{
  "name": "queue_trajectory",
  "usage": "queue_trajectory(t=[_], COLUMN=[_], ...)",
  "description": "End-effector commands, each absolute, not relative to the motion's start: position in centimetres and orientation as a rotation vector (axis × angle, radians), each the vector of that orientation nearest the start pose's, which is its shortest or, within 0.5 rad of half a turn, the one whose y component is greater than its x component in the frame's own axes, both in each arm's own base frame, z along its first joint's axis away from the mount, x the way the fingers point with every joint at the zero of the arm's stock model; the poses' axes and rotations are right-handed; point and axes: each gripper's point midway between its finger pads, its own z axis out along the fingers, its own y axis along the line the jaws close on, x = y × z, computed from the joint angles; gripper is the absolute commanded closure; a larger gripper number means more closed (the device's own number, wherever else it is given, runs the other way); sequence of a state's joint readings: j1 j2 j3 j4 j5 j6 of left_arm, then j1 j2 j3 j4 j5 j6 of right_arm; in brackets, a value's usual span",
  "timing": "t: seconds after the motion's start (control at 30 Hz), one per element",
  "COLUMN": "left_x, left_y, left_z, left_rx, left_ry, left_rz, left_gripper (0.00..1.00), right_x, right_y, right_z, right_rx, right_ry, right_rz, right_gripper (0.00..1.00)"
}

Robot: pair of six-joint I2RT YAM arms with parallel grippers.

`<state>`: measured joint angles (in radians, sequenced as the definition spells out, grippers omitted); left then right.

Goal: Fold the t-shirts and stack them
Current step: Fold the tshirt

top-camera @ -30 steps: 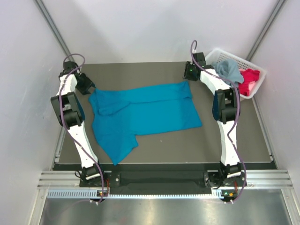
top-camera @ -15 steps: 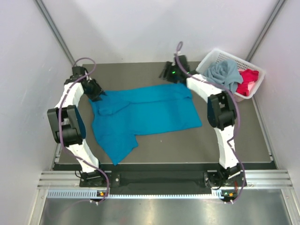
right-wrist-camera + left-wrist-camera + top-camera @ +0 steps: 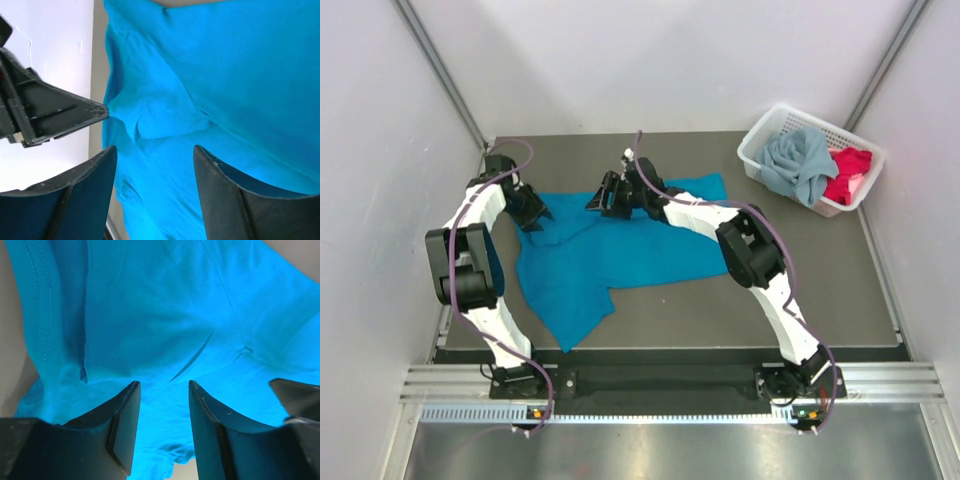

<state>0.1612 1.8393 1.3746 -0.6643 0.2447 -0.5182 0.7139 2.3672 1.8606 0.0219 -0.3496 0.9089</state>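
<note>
A bright teal-blue t-shirt (image 3: 650,250) lies spread on the dark table, with one sleeve trailing toward the near left. My left gripper (image 3: 536,214) is open just above the shirt's far left corner, and the left wrist view shows teal cloth between and under its fingers (image 3: 164,385). My right gripper (image 3: 599,196) is open over the shirt's far edge, left of the middle, and holds nothing (image 3: 155,150). A dusty grey-blue t-shirt (image 3: 795,165) and a red-pink t-shirt (image 3: 848,170) lie crumpled in the basket.
A white lattice basket (image 3: 817,121) stands at the back right corner of the table (image 3: 800,290). The right arm stretches across the shirt's far right part. Light walls close in on the left, back and right. The left gripper's finger (image 3: 50,115) shows in the right wrist view.
My right gripper has swept left from beside the basket along the shirt's far edge to its upper middle. My left gripper has moved right and nearer, onto the shirt's far left corner.
</note>
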Motion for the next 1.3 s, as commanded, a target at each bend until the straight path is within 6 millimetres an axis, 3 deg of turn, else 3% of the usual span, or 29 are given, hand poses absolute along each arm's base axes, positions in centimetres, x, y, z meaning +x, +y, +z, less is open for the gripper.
queue_trajectory(t=[0.0, 0.07, 0.63, 0.9, 1.1, 1.27], left_x=[41.7, 41.5, 41.3, 41.0, 41.0, 41.3], left_y=[0.8, 0.6, 1.3, 1.3, 1.4, 1.4], left_z=[9.6, 9.1, 5.6, 5.1, 5.2, 5.5], left_rx=[-0.838, -0.857, -0.937, -0.95, -0.95, -0.947], left_ry=[2.55, 2.558, 2.616, 2.627, 2.625, 2.616], left_rz=[-0.425, -0.433, -0.378, -0.366, -0.362, -0.368], left_gripper=[0.52, 0.52, 0.52, 0.52, 0.52, 0.52], right_x=[42.6, 42.5, 41.9, 42.4, 41.7, 41.0], right_y=[50.0, 50.3, 52.4, 53.9, 55.1, 56.4], right_z=[11.0, 10.0, 7.4, 8.1, 8.6, 10.6], right_rx=[0.006, 0.029, 0.051, 0.048, 0.038, 0.032], right_ry=[2.267, 2.289, 2.322, 2.265, 2.254, 2.188], right_rz=[1.355, 1.368, 1.401, 1.469, 1.525, 1.636], right_gripper=[0.37, 0.37, 0.38, 0.38, 0.39, 0.39])
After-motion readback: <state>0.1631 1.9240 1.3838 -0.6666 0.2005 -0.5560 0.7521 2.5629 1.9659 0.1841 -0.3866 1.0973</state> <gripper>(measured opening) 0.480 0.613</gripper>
